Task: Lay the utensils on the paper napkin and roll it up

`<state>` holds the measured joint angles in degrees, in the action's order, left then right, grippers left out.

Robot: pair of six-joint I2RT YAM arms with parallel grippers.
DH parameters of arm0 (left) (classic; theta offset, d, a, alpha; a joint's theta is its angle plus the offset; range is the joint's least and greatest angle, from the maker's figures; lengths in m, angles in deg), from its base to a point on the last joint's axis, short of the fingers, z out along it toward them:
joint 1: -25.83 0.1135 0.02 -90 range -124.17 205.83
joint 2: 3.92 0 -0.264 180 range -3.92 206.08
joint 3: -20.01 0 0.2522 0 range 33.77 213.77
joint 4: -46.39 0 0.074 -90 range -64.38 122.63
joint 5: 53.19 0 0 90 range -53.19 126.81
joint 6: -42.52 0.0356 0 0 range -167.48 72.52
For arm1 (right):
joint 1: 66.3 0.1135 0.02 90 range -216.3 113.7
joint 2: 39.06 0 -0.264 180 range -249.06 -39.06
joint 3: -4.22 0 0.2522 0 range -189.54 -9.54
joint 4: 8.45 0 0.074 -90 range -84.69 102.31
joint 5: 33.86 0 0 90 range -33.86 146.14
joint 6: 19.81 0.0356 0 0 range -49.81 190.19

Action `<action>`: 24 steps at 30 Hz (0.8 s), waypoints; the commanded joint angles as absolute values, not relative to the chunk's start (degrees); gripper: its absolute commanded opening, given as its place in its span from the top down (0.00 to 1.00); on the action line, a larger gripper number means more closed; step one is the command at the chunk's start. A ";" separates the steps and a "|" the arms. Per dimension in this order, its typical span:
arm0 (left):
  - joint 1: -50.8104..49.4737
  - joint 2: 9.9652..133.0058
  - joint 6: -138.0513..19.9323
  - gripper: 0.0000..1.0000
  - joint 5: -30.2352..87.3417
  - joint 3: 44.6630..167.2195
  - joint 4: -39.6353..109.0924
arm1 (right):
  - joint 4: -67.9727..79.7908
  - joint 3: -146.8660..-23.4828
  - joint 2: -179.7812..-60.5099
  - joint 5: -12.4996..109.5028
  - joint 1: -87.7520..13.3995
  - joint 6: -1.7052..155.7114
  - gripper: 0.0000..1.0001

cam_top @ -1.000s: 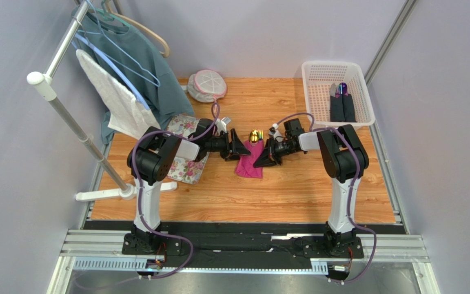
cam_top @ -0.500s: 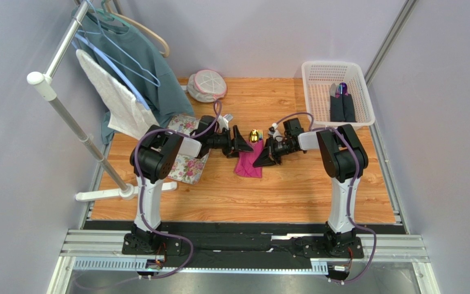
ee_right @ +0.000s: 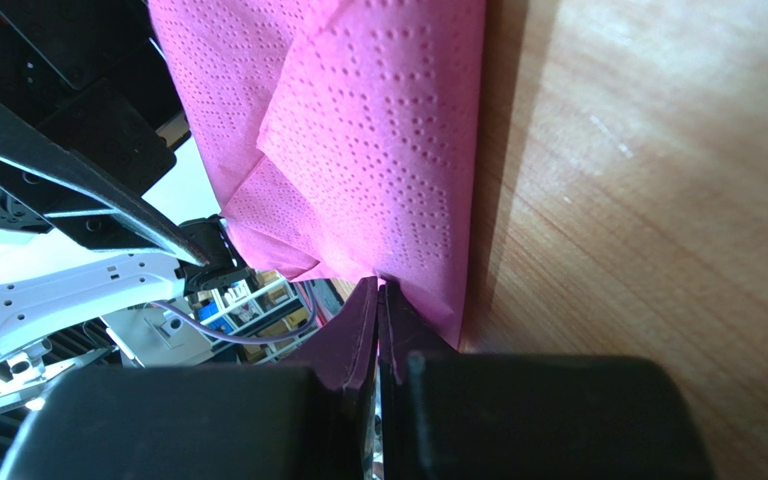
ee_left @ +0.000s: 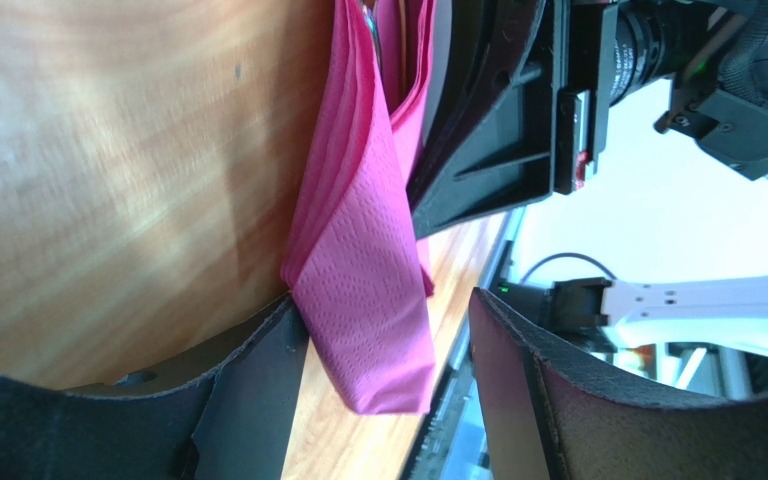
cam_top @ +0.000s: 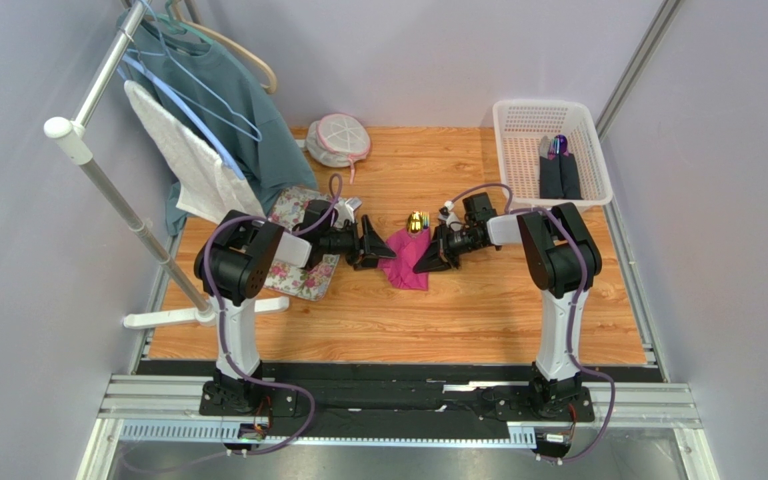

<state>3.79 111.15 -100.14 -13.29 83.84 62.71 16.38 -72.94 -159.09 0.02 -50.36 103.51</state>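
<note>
The magenta paper napkin (cam_top: 405,262) lies folded lengthwise on the wooden table between the two grippers. The gold utensils (cam_top: 416,222) stick out of its far end; only their shiny tips show. My left gripper (cam_top: 370,247) is open at the napkin's left edge. In the left wrist view the napkin's folded end (ee_left: 368,270) hangs between my open left gripper's (ee_left: 388,320) jaws, against one finger (ee_left: 253,385). My right gripper (cam_top: 436,256) is shut on the napkin's right edge. The right wrist view shows the paper (ee_right: 378,130) pinched at my right gripper's (ee_right: 379,292) tips.
A floral cloth (cam_top: 303,272) lies left of the left gripper. A white basket (cam_top: 518,128) with dark purple-tipped items (cam_top: 558,160) stands at the back right. A clothes rack (cam_top: 108,190) with garments stands at the left. A round mesh pouch (cam_top: 338,138) sits at the back.
My left gripper has pulled back to the left and slightly nearer, uncovering the napkin's left side. The right gripper has stayed shut on the napkin.
</note>
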 commanded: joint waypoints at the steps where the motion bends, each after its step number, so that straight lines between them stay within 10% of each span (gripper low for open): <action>1: 3.77 110.34 -105.39 0.30 -13.90 80.45 68.65 | 18.23 -72.12 -162.73 12.20 -50.13 102.71 0.98; 24: 3.51 104.72 -114.02 0.21 -12.15 74.64 74.20 | 17.79 -71.86 -162.55 12.20 -49.96 103.06 0.98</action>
